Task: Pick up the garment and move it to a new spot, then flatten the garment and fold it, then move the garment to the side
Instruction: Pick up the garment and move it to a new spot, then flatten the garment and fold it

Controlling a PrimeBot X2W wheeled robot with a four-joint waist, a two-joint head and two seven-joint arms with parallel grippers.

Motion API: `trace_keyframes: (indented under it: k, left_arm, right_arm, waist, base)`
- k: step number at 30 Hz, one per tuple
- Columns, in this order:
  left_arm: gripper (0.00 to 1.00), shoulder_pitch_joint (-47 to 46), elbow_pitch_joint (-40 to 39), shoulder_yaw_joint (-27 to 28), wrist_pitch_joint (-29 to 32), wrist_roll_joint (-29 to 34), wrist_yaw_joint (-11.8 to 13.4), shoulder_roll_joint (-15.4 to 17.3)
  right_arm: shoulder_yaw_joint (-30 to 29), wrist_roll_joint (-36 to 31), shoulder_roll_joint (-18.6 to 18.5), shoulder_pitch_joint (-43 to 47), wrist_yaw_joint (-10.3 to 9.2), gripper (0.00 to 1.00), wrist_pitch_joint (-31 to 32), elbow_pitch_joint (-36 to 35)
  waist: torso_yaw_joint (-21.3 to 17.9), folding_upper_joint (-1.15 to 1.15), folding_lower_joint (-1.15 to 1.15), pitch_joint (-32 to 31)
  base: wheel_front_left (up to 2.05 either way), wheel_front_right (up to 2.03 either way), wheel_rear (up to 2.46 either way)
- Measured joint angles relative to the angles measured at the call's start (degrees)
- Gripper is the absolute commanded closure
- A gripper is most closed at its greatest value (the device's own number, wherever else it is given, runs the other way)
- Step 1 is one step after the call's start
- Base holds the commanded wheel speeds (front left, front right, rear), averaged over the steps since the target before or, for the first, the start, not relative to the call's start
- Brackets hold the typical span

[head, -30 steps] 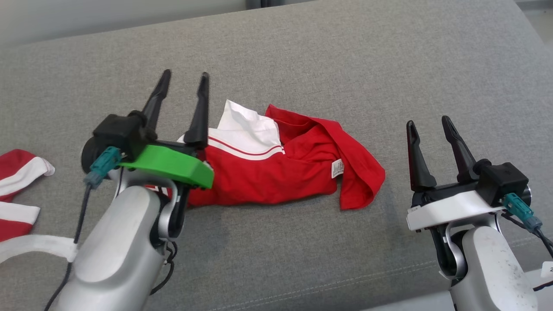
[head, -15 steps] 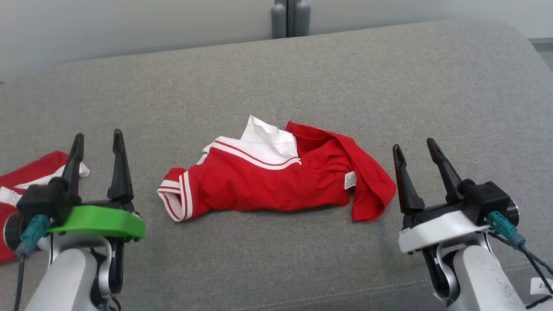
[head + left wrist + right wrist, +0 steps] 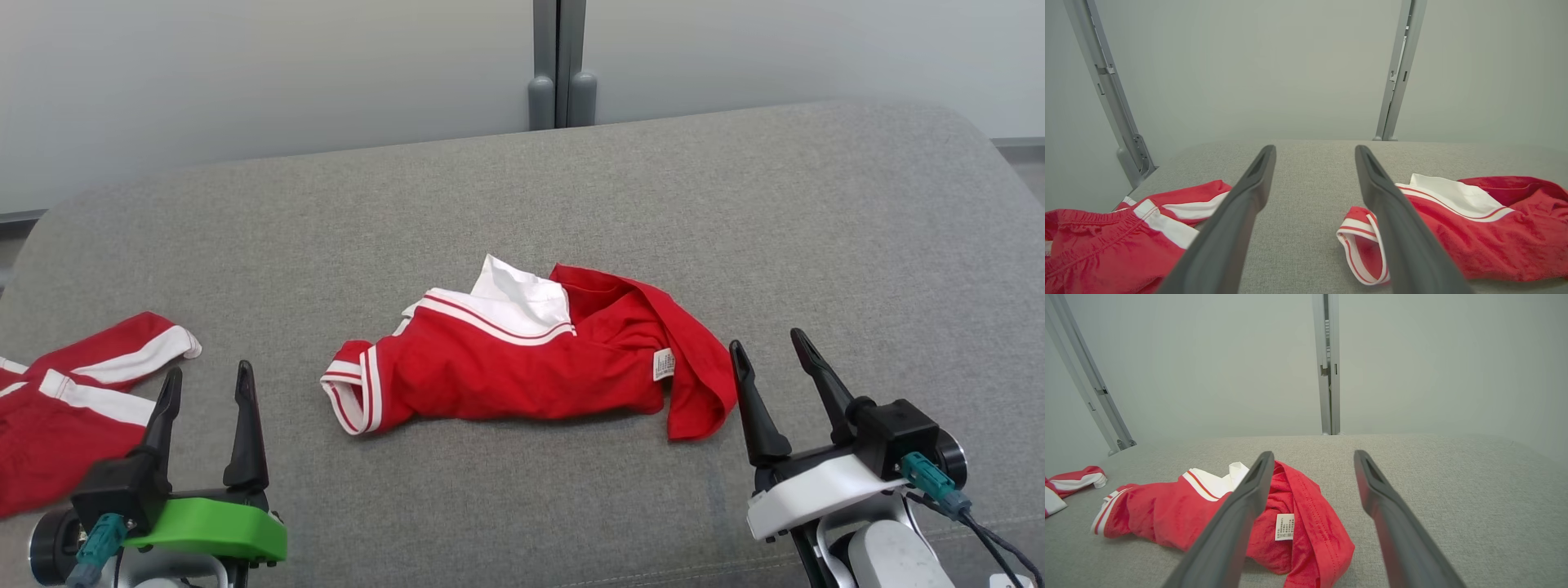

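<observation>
Moved: I've drawn left gripper [image 3: 208, 371] back off the garment [image 3: 506, 376], down to the near corner.
Fingers: left and right gripper [image 3: 767, 339] both spread, empty.
Garment: crumpled on the cushion [image 3: 735, 204], between them.
Risk: pinching one layer drags it bunched.

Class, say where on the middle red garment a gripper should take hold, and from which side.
Probably the striped sleeve cuff of the red garment, approached from the robot's left: it juts out clear where the rest is bunched, nearest the open left gripper.
</observation>
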Motion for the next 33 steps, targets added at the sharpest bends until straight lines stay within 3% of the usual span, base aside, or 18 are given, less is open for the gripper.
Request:
trace_keyframes:
  k: [9, 21, 33]
  left_arm:
    - [0.00, 1.6, -1.3, 1.7, 0.0, 1.2, -0.2, -0.9]
    - [0.00, 0.2, -1.2, 4.1, 0.0, 2.8, -2.7, -3.5]
    - [0.00, -2.8, 0.6, 5.6, -0.1, 4.0, -5.4, -8.0]
  right_arm:
    - [-0.3, -0.1, 0.0, 1.6, 0.00, 0.00, 0.8, -1.4]
    - [1.4, -1.5, -0.2, 1.6, 0.00, 0.00, 2.0, -1.8]
    - [5.5, -3.1, -5.9, 1.5, 0.00, 0.00, 4.5, 6.1]
  waist:
    - [0.9, 0.00, 0.00, -1.1]
    - [2.2, 0.00, 0.00, -0.3]
    - [5.2, 0.00, 0.00, 1.9]
  base:
    - [0.00, 0.00, 0.00]
    - [0.00, 0.00, 0.00]
    - [0.00, 0.00, 0.00]
